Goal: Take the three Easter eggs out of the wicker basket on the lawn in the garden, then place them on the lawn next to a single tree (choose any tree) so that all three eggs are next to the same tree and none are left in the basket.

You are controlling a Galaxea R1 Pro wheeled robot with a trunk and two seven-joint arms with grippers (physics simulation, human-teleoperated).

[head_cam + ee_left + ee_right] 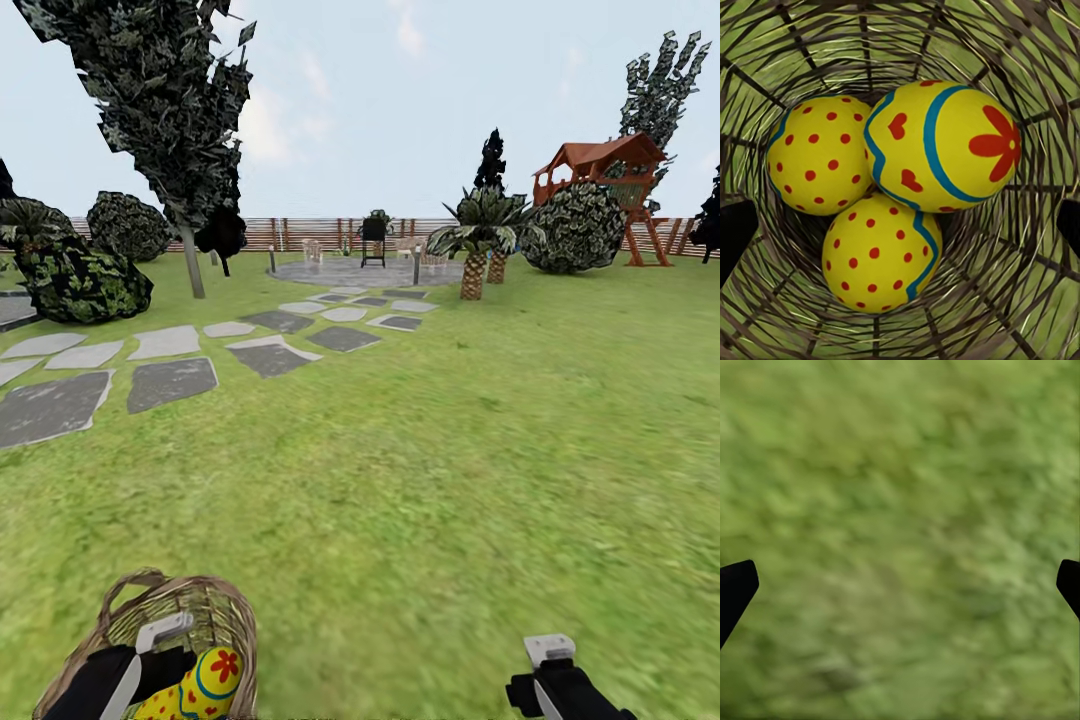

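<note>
Woven light-brown wicker surrounds my left gripper [900, 225]: I hold it over the mouth of the wicker basket [225, 610], which stands on the lawn [430, 480] at the near left of my head view. Looking down along my fingers, I see all three Easter eggs [874, 251] on the basket's bottom, touching one another in a tight cluster. The largest-looking egg [945, 146] carries blue bands, red hearts and a red flower; it sits partly over the other two. The dotted egg [817, 154] rests beside it against the wicker wall, and another dotted one with a blue zigzag lies just next to both. My left fingertips [736, 236] show at the two sides, spread wide and touching no egg.

My right gripper [900, 585] hangs over bare grass at the near right, its fingers spread apart too, holding nothing.

Farther off, grey stepping stones [170, 380] cross the lawn toward a paved circle, with palms [478, 235], bushes, a red-roofed playhouse [605, 170] and a slatted fence [300, 232] behind.
</note>
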